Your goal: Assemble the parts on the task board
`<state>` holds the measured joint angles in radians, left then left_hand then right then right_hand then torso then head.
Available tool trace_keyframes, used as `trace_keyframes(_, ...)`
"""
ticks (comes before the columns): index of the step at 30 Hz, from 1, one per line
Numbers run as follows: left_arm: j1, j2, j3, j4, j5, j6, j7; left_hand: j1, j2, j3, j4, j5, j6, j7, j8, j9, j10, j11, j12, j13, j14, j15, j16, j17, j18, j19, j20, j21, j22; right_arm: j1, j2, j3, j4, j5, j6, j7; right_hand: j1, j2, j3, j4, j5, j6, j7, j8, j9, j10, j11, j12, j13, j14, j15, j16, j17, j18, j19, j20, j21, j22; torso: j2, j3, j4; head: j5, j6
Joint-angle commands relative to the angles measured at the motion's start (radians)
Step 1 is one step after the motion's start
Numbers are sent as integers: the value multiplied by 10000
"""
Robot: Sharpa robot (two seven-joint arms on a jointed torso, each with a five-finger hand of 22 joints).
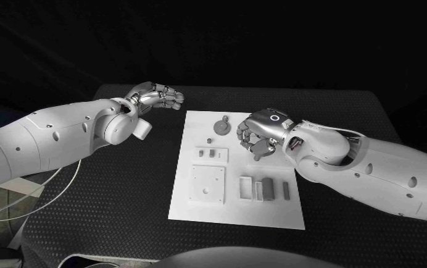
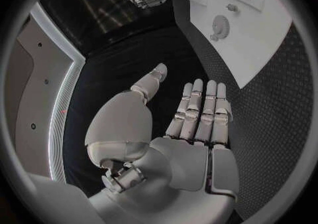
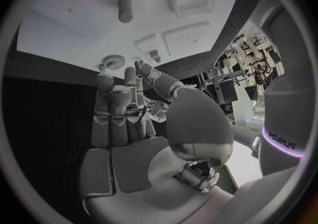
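Hovering over the white flat task board (image 1: 267, 212), right robot hand (image 1: 259, 134) is curling loosely, empty; left robot hand (image 1: 157, 97) is spreading open, empty, above the black worktop (image 1: 107, 218).

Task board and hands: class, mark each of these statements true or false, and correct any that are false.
1. The task board lies flat on the black table. True.
2. The left hand rests on the task board. False: it is off the board, over the black table beside the board's far corner.
3. The right hand is above the task board. True.
4. The round gear-like part is held in the left hand. False: it lies on the board near its far end, and the left hand holds nothing.
5. The left hand's fingers are stretched out with nothing between them. True.
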<state>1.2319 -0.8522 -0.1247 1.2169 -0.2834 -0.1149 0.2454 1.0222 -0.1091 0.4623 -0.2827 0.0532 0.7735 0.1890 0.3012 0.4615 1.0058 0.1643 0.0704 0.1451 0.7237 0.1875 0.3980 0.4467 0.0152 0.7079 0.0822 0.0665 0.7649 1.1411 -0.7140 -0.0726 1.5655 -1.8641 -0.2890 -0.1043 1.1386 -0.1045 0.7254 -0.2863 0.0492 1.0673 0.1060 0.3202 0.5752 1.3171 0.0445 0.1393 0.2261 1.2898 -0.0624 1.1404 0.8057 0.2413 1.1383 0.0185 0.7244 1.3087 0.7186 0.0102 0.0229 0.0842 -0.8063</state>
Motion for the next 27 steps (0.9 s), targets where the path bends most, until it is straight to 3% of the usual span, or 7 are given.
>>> trace_keyframes(1,35,9,9,49,-33,125,64,47,-19,-7,19,-36,-6,67,53,8,19,38,51,-17,93,-10,-47,15,-53,1,50,7,-12,-2,231,-58,86,360,454,194,71,47,51,22,11,186,-121,18,51,53,-9,-22,17,-19,-59,43,8,205,-3,-38,47,197,2,-15,12,129,-74)
trace_keyframes(6,59,37,9,50,-37,122,65,48,-19,-7,19,-36,-5,68,54,9,21,38,52,-21,95,-10,-48,16,-52,1,50,8,-16,-5,578,-256,21,455,564,284,53,71,52,19,11,170,-116,13,61,42,-5,-36,30,-29,-55,49,6,205,-8,-37,48,194,7,-2,12,327,-173)
trace_keyframes(10,64,57,9,56,-63,135,67,50,-18,-7,19,-36,-5,68,55,9,23,37,52,-24,96,-10,-50,17,-51,2,50,8,-20,-12,788,-389,-75,513,651,335,45,84,52,13,11,159,-113,10,68,35,-3,-44,39,-35,-53,53,4,205,-13,-36,48,193,16,-1,45,395,-250)
trace_keyframes(18,84,63,9,98,-101,131,71,53,-17,-6,19,-36,-4,67,56,9,25,37,52,-30,97,-10,-53,18,-50,3,51,8,-27,-91,1132,-687,-275,509,827,398,40,103,54,3,11,145,-110,7,78,26,-1,-56,51,-44,-52,58,2,205,-17,-37,50,191,11,5,9,566,-376)
trace_keyframes(27,100,89,10,134,-113,143,69,56,-16,-6,18,-36,-2,64,59,10,29,37,53,-37,98,-10,-57,19,-50,3,52,8,-36,-257,1432,-820,-511,395,946,450,39,119,55,-8,11,133,-108,5,89,19,0,-67,64,-50,-51,65,1,205,-18,-39,52,190,9,25,-5,673,-479)
